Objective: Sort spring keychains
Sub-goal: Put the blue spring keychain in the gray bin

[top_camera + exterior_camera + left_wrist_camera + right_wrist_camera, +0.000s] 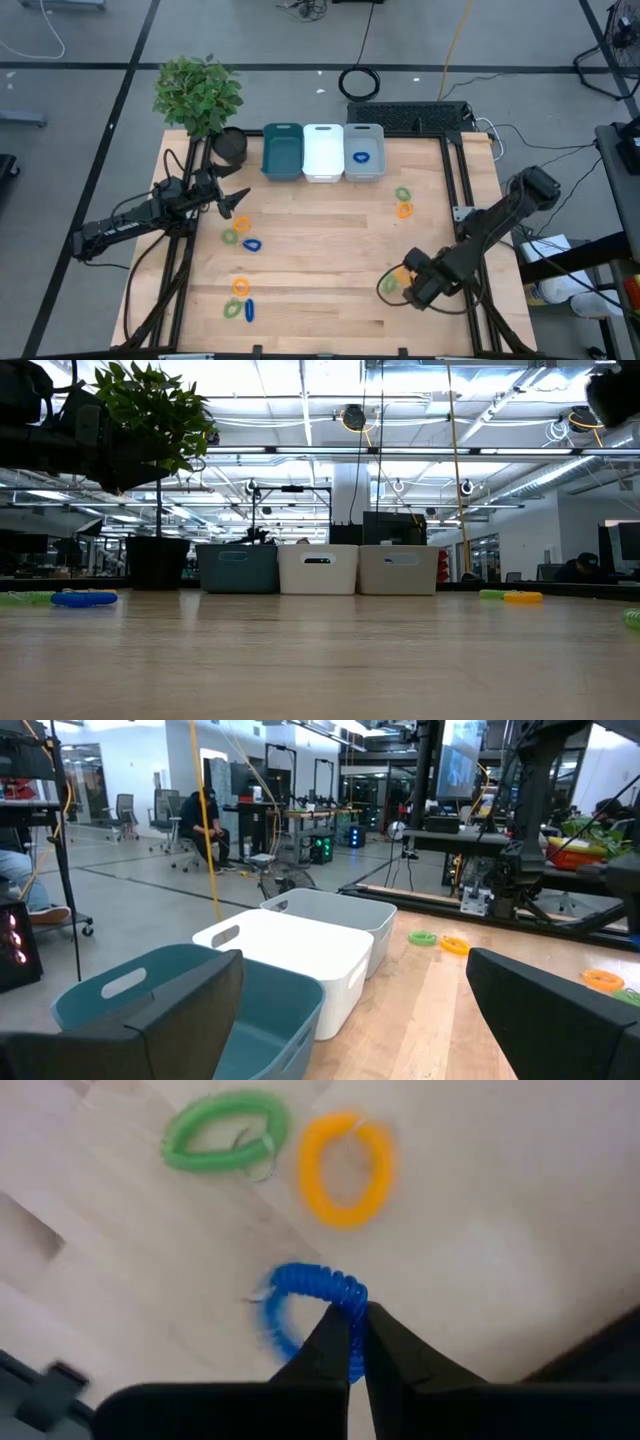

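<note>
Partly hidden: blue keychain (300, 1305) (between right fingers (330, 1342)).

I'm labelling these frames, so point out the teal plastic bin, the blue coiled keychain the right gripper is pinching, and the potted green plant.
Teal plastic bin (282, 152): high view, on its inside floor.
Blue coiled keychain (300, 1280): right wrist view, on the coil's top arc.
Potted green plant (197, 92): high view, on its leaves.

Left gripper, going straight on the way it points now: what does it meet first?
Most likely the teal bin, nearest ahead of the left gripper and its open jaws. The white bin sits right beside it, so the exact line is uncertain.
</note>
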